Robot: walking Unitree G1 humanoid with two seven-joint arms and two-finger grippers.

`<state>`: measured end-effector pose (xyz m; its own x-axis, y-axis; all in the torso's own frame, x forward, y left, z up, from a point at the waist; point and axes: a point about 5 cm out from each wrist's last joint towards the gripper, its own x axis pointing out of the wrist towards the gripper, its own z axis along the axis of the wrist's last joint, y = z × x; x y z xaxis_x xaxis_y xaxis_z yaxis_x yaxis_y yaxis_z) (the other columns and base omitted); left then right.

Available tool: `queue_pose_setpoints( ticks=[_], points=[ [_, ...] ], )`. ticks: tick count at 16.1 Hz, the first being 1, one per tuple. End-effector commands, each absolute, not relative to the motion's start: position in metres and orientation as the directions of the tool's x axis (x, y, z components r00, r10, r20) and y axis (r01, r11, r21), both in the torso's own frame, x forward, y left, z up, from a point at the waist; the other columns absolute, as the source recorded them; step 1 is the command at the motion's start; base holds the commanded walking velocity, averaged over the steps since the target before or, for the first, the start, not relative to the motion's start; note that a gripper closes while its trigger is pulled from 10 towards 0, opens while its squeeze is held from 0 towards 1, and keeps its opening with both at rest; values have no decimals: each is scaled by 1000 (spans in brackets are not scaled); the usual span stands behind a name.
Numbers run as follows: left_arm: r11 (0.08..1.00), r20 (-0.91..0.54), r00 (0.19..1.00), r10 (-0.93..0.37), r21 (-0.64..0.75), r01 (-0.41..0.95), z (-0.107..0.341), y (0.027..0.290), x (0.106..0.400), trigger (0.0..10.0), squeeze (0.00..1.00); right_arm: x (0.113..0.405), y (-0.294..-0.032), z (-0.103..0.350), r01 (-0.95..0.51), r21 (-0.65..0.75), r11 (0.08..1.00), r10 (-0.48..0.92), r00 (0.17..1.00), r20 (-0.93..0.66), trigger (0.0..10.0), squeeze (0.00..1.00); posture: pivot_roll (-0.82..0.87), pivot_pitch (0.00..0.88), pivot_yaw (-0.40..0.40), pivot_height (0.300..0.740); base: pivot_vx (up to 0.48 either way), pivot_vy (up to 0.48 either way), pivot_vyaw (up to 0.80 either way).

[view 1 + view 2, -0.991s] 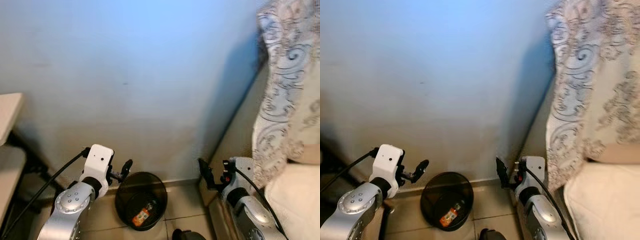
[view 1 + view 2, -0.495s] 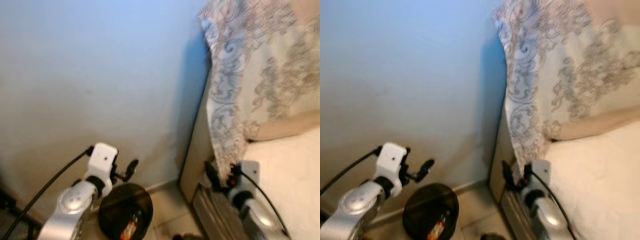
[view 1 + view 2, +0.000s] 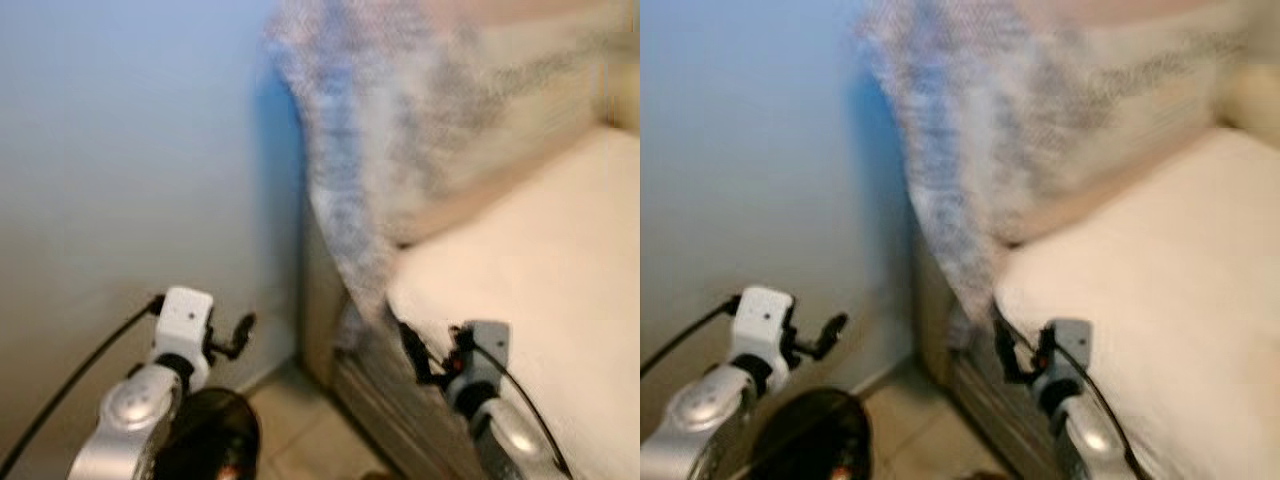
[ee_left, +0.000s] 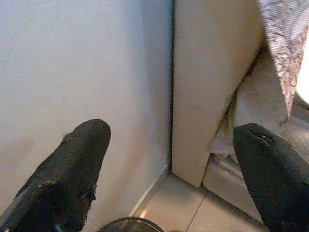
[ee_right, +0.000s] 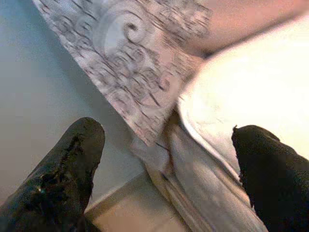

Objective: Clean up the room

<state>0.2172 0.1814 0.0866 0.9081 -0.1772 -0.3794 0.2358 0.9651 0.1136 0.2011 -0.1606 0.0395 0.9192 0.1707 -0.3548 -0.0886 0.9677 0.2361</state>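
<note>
Blurred head views: both claws, left claw [image 4: 169,169] and right claw [image 5: 164,169], spread and empty (bin [image 3: 205,440] below); best steady the view before approaching the bed [image 3: 520,260].

Tile floor [image 3: 300,425] w/ black bin [image 3: 210,445].

Ahead of me on the left rises a plain pale blue wall [image 3: 120,150], bare and evenly lit. To my right stands a bed with a cream mattress [image 3: 530,270], its beige frame [image 4: 207,96] set close against the wall. A patterned grey-and-white cloth [image 5: 130,53] hangs over the head of the bed, blurred in my forward view. Below me the floor [image 4: 193,215] is beige tile with thin grout lines.
</note>
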Motion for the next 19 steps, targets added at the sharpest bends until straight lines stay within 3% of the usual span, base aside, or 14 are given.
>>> queue_pose_setpoints(
  ticks=[1,3,5,6,7,8,11,13,16,19],
  points=[
    [966,-341,930,-139,160,204,90,182,221,10000,0,207,-169,45,-69,190,979,131,932,-338,10000,0,-19,0,9,740,0,0,-769],
    [974,-337,938,-87,168,150,89,187,225,10000,0,210,-175,46,-64,104,993,95,937,-335,10000,0,-18,0,8,740,0,0,-772],
    [973,-259,965,36,229,25,94,196,231,10000,0,214,-179,48,-59,142,988,104,936,-335,10000,0,-19,0,11,740,0,0,-772],
    [974,-173,980,100,217,-61,99,200,234,10000,141,216,-182,50,-44,137,990,87,943,-322,10000,0,-20,0,11,740,0,0,-781],
    [974,-174,980,93,222,-53,99,199,234,10000,157,216,-182,51,-44,132,990,84,943,-321,10000,0,-20,0,11,740,0,0,-775],
    [975,-174,980,92,218,-52,99,199,234,10000,329,216,-183,50,-39,126,991,79,941,-330,10000,0,-20,0,12,740,0,0,-781],
    [984,-214,971,111,162,-77,100,201,234,10000,373,218,-184,52,-19,109,994,55,941,-333,10000,0,-19,0,11,740,0,0,-779],
    [990,-201,979,-33,128,60,103,194,233,10000,0,220,-184,56,16,167,986,35,954,-297,10000,0,-18,0,11,740,0,0,-766],
    [983,-207,978,-21,176,59,100,195,232,10000,0,227,-186,65,24,15,1000,-21,980,-200,10000,0,-21,0,9,740,0,0,-767],
    [982,-209,978,-16,183,55,102,196,234,10000,0,229,-187,66,132,-6,991,-131,974,-184,10000,0,-22,0,9,740,0,-265,-779]
  ],
)
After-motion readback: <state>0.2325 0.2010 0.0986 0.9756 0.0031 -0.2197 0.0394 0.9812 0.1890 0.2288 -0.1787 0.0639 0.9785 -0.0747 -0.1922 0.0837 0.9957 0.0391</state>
